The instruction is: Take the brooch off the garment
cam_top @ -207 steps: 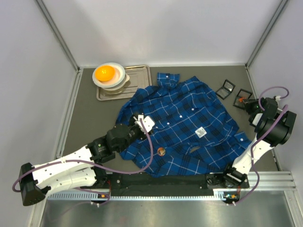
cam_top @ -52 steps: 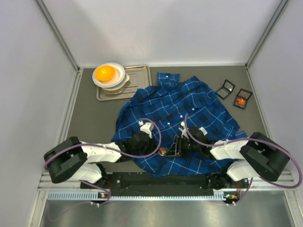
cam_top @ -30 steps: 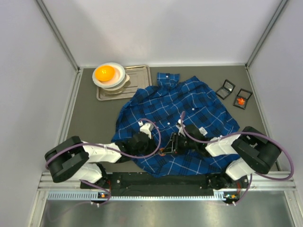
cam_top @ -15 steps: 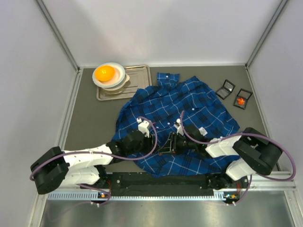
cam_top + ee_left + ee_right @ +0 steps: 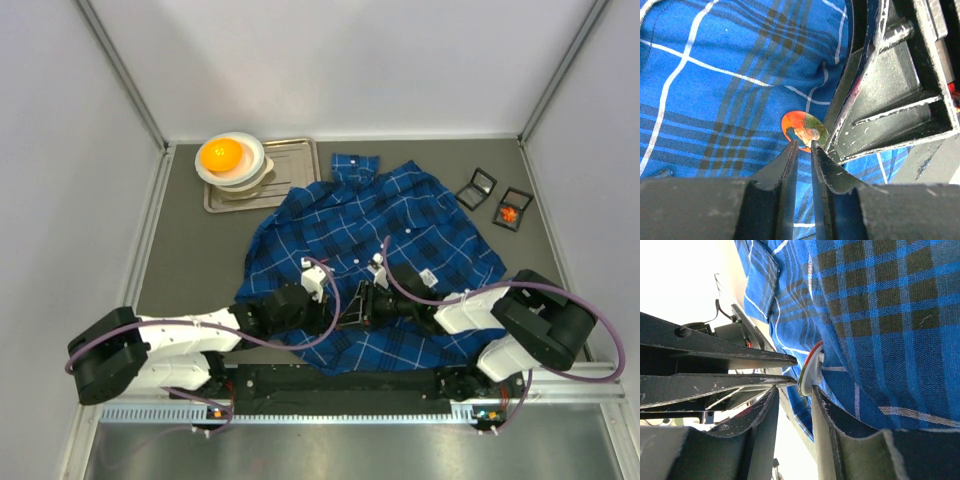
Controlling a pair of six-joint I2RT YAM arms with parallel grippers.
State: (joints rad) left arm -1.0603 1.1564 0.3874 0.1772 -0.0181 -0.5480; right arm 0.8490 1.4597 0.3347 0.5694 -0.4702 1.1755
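Note:
The garment [image 5: 400,220], a dark-blue plaid shirt, lies spread on the table. The brooch [image 5: 805,131] is a small round orange disc pinned near its front hem. My left gripper [image 5: 803,145] points at the disc's near edge, its fingers a narrow slit apart with only fabric showing between them. My right gripper [image 5: 793,390] meets it from the other side, open. One right fingertip [image 5: 816,391] touches the white back of the brooch [image 5: 807,372], seen edge-on against the cloth. From above, both grippers [image 5: 335,310] [image 5: 365,300] crowd together and hide the brooch.
A metal tray [image 5: 290,160] with stacked bowls and an orange ball [image 5: 222,154] sits at the back left. Two small black boxes [image 5: 476,187] [image 5: 514,208] lie at the right of the shirt. The collar [image 5: 355,165] points away from the arms.
My left gripper has slid right, up to the brooch, its jaws widening and then narrowing again. The right gripper has stayed at the brooch, closing slightly.

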